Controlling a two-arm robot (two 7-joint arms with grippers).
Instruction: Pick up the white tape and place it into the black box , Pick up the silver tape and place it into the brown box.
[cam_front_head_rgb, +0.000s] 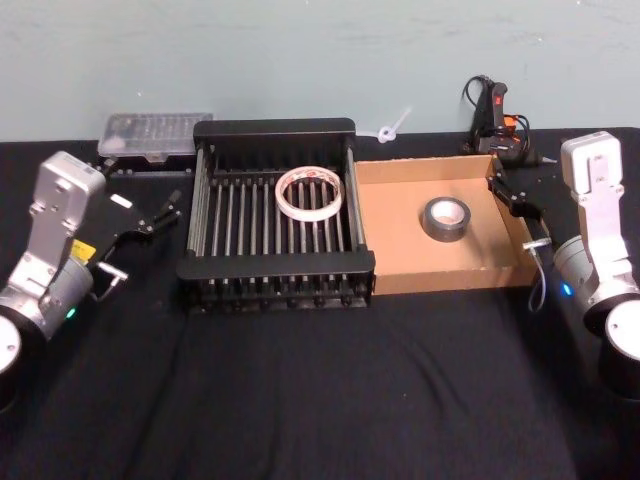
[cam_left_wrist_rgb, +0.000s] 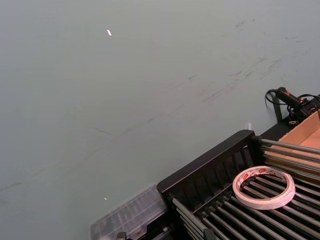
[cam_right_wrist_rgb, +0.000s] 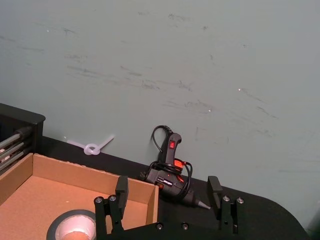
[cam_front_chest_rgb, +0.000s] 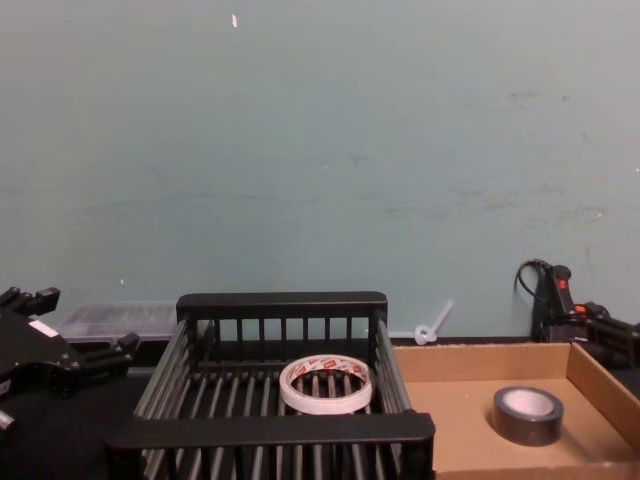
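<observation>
Tapes are lying boxed: thin whitish tape ring in black slatted crate, chunky grey-silver roll in tan cardboard tray. You are holding the left gripper and right gripper released; keep them clear.

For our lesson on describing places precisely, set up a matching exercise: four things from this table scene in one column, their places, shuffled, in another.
Things:
1. thin white tape ring
2. chunky dark grey-silver tape roll
3. black glue gun with red switch
4. clear plastic case

Places:
A. in the shallow tan cardboard box
B. by the wall, behind the tan box
C. on the floor of the black slatted crate
D. by the wall, behind the robot's left gripper

Pairs: 1-C, 2-A, 3-B, 4-D
</observation>
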